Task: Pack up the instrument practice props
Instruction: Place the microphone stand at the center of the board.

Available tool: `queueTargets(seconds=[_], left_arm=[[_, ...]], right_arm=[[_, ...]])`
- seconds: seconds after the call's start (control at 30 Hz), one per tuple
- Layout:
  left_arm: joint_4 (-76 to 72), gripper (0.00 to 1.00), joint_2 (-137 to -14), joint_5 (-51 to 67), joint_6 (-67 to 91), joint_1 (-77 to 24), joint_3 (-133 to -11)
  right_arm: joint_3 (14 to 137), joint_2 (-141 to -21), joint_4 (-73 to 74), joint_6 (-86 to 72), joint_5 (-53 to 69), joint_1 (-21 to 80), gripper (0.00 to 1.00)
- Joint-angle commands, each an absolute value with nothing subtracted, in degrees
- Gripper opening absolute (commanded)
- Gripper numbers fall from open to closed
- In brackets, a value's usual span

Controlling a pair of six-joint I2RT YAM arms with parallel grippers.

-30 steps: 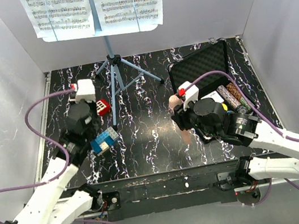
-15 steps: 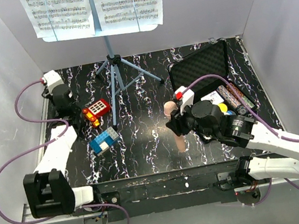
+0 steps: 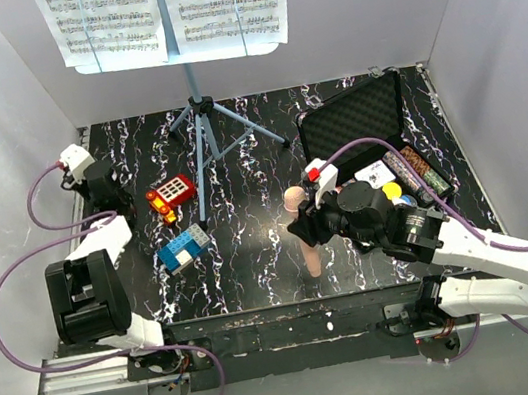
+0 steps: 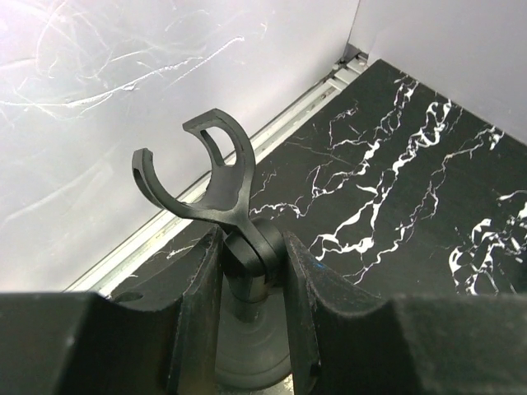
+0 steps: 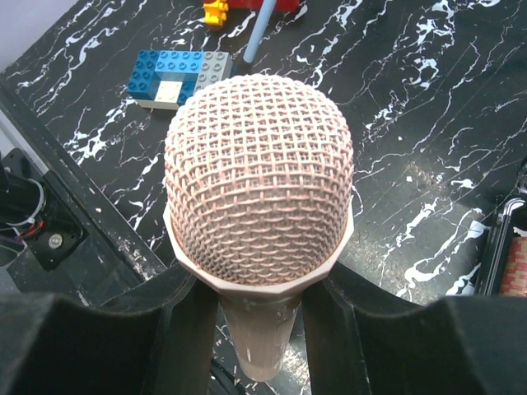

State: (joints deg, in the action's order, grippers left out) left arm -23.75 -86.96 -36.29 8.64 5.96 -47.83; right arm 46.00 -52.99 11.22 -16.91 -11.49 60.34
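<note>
A pale pink microphone [image 5: 259,177] stands upright in my right gripper [image 5: 262,313], which is shut on its handle just under the mesh head. From above, the microphone [image 3: 303,237] hangs over the middle of the table. My left gripper [image 4: 251,251] is shut on the black microphone stand [image 4: 216,177], gripping the joint under its empty clip, with the round base below. That left gripper [image 3: 104,191] is at the far left by the wall. The light-blue music stand [image 3: 202,157] stands on its tripod at the back. Its white sheet-music pages [image 3: 167,13] are spread on top.
An open black foam-lined case [image 3: 351,114] holding poker chips [image 3: 412,171] sits at the right. A red toy phone [image 3: 170,192] and a blue brick block [image 3: 184,248] lie left of the tripod. White walls close in on the left, back and right.
My left arm has swung from beside the red toy out to the left wall. My right gripper has carried the microphone left and nearer, away from the case.
</note>
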Motion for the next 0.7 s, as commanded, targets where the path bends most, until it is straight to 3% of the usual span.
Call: queueTargets(seconds=[0.0, 0.13, 0.27, 0.37, 0.4, 0.5, 0.67], left_arm=[[-32.6, 0.00, -84.6, -35.5, 13.6, 6.6, -45.1], [-34.4, 0.00, -83.8, -34.9, 14.8, 6.6, -41.0], [-32.2, 0.21, -83.1, -34.1, 14.7, 6.6, -39.3], [-29.7, 0.25, -82.4, -33.2, 13.2, 6.6, -39.9], [-28.5, 0.24, -82.2, -33.2, 12.9, 6.6, -40.5], [-24.4, 0.00, -81.7, -32.2, 11.3, 6.6, -43.4], [-18.3, 0.00, -80.2, -32.4, 11.8, 6.5, -47.1]], right_arm=[[45.6, -52.8, 6.2, -17.8, -10.4, 59.9, 0.01], [45.2, -52.9, 6.2, -17.2, -10.8, 59.9, 0.01], [44.9, -52.5, 6.2, -16.6, -11.5, 59.9, 0.01], [45.2, -52.4, 6.5, -16.1, -12.1, 59.9, 0.01], [45.2, -52.4, 6.5, -15.9, -12.2, 59.9, 0.01], [45.2, -52.7, 6.3, -15.9, -12.2, 59.9, 0.01], [45.4, -54.0, 5.5, -16.2, -11.1, 59.9, 0.01]])
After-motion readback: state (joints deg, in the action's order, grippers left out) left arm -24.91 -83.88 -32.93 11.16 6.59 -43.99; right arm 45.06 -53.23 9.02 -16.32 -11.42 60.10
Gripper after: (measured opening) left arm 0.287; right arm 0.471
